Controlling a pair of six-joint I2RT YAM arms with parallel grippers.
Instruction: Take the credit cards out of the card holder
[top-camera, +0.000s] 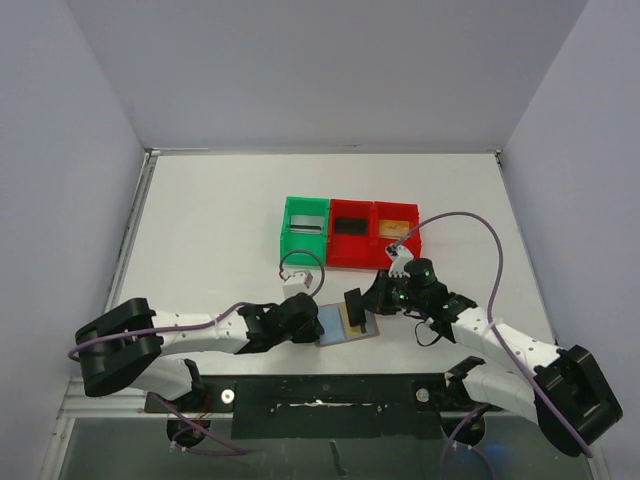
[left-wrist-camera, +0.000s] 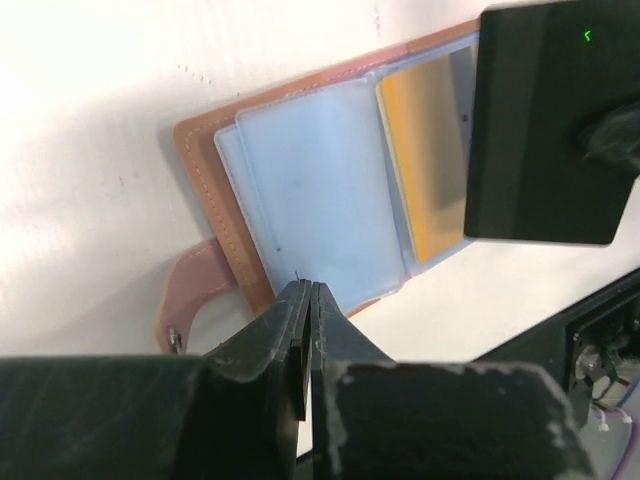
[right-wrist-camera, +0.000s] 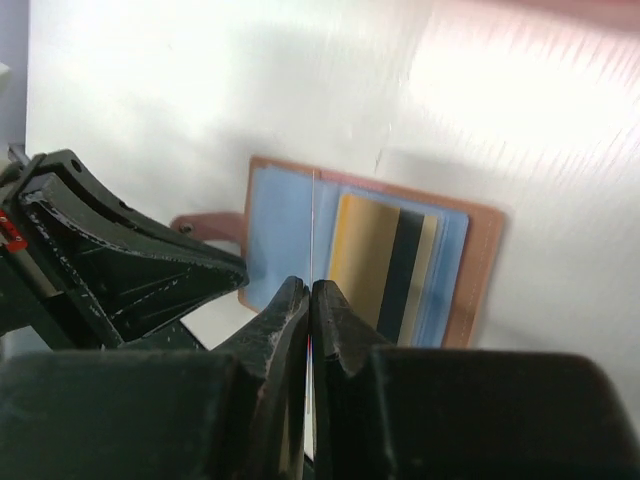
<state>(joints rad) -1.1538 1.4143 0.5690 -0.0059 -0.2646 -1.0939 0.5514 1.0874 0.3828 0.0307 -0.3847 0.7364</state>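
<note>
The card holder (top-camera: 345, 330) lies open on the table (top-camera: 220, 230), low in the overhead frame between the two arms. Its light blue sleeves (left-wrist-camera: 320, 190) face up, and its snap tab (left-wrist-camera: 190, 295) sticks out at the lower left of the left wrist view. A gold card (left-wrist-camera: 430, 160) sits in the right-hand sleeve. A black card (left-wrist-camera: 540, 120) is tilted over the holder's right half, pinched in the closed right gripper (right-wrist-camera: 310, 290). The left gripper (left-wrist-camera: 305, 292) is closed on nothing, its tips at the lower edge of the left sleeve. Further up the overhead frame, a green bin (top-camera: 303, 248) and two red bins (top-camera: 352, 256) stand in a row, each with something small inside.
</note>
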